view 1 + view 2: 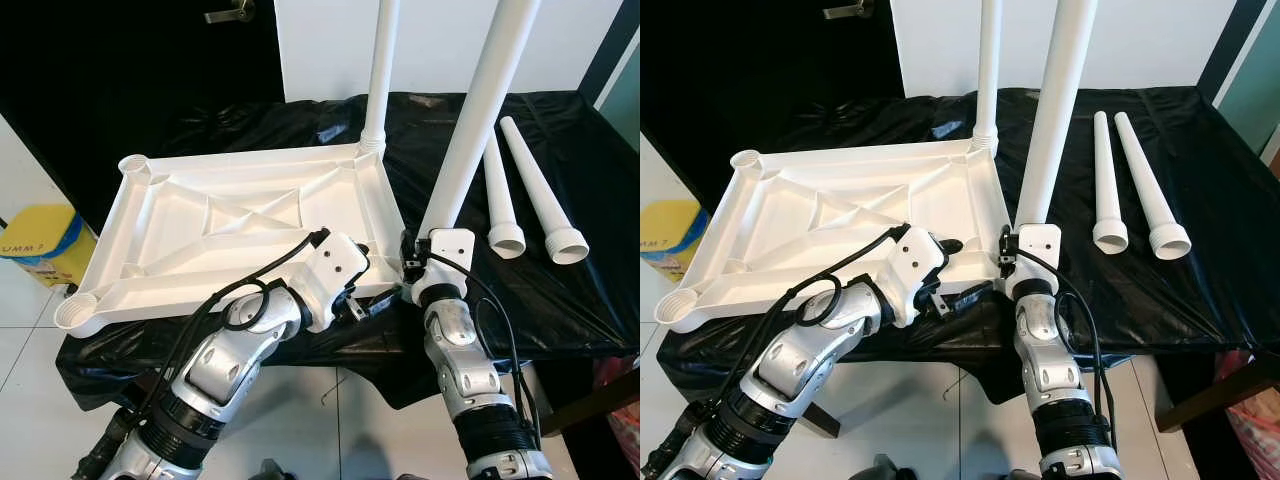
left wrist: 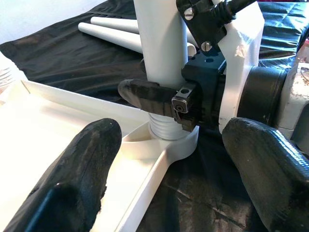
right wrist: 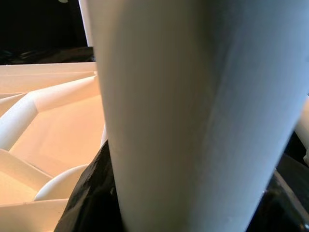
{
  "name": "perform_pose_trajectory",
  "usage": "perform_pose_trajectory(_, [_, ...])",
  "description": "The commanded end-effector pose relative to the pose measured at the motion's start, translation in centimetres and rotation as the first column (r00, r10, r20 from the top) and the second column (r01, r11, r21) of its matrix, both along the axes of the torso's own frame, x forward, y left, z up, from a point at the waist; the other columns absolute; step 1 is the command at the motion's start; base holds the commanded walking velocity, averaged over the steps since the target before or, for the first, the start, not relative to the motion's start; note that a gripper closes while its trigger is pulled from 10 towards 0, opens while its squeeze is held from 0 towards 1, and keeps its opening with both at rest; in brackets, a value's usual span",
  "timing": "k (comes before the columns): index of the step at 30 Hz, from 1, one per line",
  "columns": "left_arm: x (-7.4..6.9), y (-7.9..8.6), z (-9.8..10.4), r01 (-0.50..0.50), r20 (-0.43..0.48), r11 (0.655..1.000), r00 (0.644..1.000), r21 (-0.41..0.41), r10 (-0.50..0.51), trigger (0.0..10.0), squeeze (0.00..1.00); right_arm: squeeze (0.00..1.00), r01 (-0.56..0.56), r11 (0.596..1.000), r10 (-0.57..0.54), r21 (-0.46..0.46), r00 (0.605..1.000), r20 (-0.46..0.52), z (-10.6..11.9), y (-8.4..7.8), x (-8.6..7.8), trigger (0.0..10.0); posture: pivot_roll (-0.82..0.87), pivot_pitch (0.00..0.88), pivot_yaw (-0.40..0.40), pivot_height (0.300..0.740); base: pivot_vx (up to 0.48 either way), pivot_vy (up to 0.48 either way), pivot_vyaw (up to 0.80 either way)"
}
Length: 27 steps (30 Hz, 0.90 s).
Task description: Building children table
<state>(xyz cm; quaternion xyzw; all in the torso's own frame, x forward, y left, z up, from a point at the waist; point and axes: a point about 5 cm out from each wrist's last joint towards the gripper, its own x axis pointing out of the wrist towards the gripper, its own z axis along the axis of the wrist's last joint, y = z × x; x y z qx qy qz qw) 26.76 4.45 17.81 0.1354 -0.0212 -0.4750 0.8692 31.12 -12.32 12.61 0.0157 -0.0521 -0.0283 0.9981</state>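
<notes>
Currently the white tabletop (image 1: 240, 215) lies upside down on the black-covered table (image 1: 560, 290), ribs facing up. One leg (image 1: 380, 70) stands upright in the far right corner socket. The right gripper (image 1: 412, 268) is clamped around a second leg (image 1: 475, 120) near its base, at the near right corner socket (image 2: 181, 145); leg leans slightly. Threaded end looks seated in the socket, though how far in is hard to judge. The left gripper (image 1: 365, 300) sits at the tabletop's near edge just beside that corner, fingers (image 2: 82, 164) spread, touching nothing. Two spare legs (image 1: 525, 190) lie side by side on the cloth, well right of the tabletop.
</notes>
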Motion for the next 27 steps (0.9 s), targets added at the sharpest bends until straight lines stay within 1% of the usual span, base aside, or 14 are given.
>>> perform_pose_trajectory(1, [-0.4,-0.1,-0.2,0.054,-0.015,0.999,0.998,0.008,-0.054,10.0,0.0,0.0,0.041,0.999,-0.039,0.01,0.993,-0.113,-2.0,-0.4,-0.6,10.0,-0.02,0.07,0.026,0.74,0.0,0.0,0.0])
perform_pose_trajectory(9, [-0.4,-0.1,-0.1,0.054,-0.014,0.999,0.998,0.008,-0.053,10.0,0.0,0.0,0.067,0.998,-0.066,0.001,0.992,-0.11,-1.8,-0.3,-0.8,10.0,-0.02,0.07,0.024,0.74,0.0,0.0,0.0])
perform_pose_trajectory(10, [-0.4,-0.1,-0.1,0.055,-0.014,0.998,0.998,0.008,-0.055,10.0,0.0,1.0,0.065,0.998,-0.065,-0.004,0.993,-0.102,-1.7,-0.4,-0.9,10.0,-0.02,0.069,0.023,0.74,0.0,0.0,0.0])
perform_pose_trajectory(13, [-0.5,-0.1,-0.2,0.056,-0.014,0.998,0.998,0.008,-0.056,10.0,0.0,1.0,0.063,0.998,-0.063,-0.008,0.993,-0.096,-1.5,-0.5,-0.9,10.0,-0.02,0.068,0.023,0.74,0.0,0.0,0.0])
perform_pose_trajectory(15, [-0.5,-0.1,-0.1,0.058,-0.013,0.998,0.998,0.008,-0.058,10.0,0.0,1.0,0.03,1.0,-0.03,0.005,0.998,-0.063,-1.1,-0.5,-1.0,10.0,-0.02,0.064,0.021,0.74,0.0,0.0,0.0])
perform_pose_trajectory(16, [-0.5,-0.1,-0.1,0.058,-0.013,0.998,0.998,0.008,-0.058,10.0,0.0,1.0,0.03,1.0,-0.03,0.005,0.998,-0.063,-1.1,-0.5,-1.0,10.0,-0.02,0.064,0.021,0.74,0.0,0.0,0.0])
perform_pose_trajectory(17, [-0.5,-0.1,-0.1,0.059,-0.011,0.998,0.998,0.007,-0.059,10.0,0.0,1.0,-0.034,0.999,0.035,0.032,0.999,-0.025,-0.7,-0.5,-1.3,10.0,-0.02,0.063,0.021,0.74,0.0,0.0,0.0])
perform_pose_trajectory(18, [-0.5,-0.1,-0.1,0.059,-0.011,0.998,0.998,0.008,-0.059,10.0,0.0,1.0,-0.057,0.998,0.058,0.03,0.998,-0.011,-0.6,-0.7,-1.4,10.0,-0.02,0.06,0.018,0.74,0.0,0.0,0.0])
perform_pose_trajectory(22, [-0.5,-0.2,-0.1,0.058,-0.011,0.998,0.998,0.008,-0.058,10.0,0.0,1.0,-0.091,0.996,0.091,0.014,0.996,0.004,-0.5,-1.1,-1.6,10.0,-0.02,0.058,0.016,0.74,0.0,0.0,0.0])
perform_pose_trajectory(24, [-0.5,-0.2,-0.1,0.059,-0.01,0.998,0.998,0.008,-0.059,10.0,0.0,1.0,-0.156,0.988,0.156,-0.005,0.988,0.011,-0.5,-1.7,-1.9,10.0,-0.02,0.056,0.017,0.74,0.0,0.0,0.0])
perform_pose_trajectory(25, [-0.5,-0.2,-0.2,0.059,-0.011,0.998,0.998,0.008,-0.059,10.0,0.0,0.98,-0.201,0.979,0.201,-0.02,0.979,0.019,-0.4,-2.0,-1.9,10.0,-0.03,0.055,0.017,0.74,0.0,0.0,0.0])
perform_pose_trajectory(26, [-0.5,-0.2,-0.2,0.059,-0.011,0.998,0.998,0.008,-0.059,10.0,0.0,0.98,-0.201,0.979,0.201,-0.02,0.979,0.019,-0.4,-2.0,-1.9,10.0,-0.03,0.055,0.017,0.74,0.0,0.0,0.0])
perform_pose_trajectory(27, [-0.5,-0.1,-0.2,0.06,-0.011,0.998,0.998,0.01,-0.06,10.0,0.0,0.0,-0.244,0.969,0.245,-0.04,0.969,0.029,-0.2,-2.3,-1.9,10.0,-0.03,0.054,0.019,0.74,0.0,0.0,0.0])
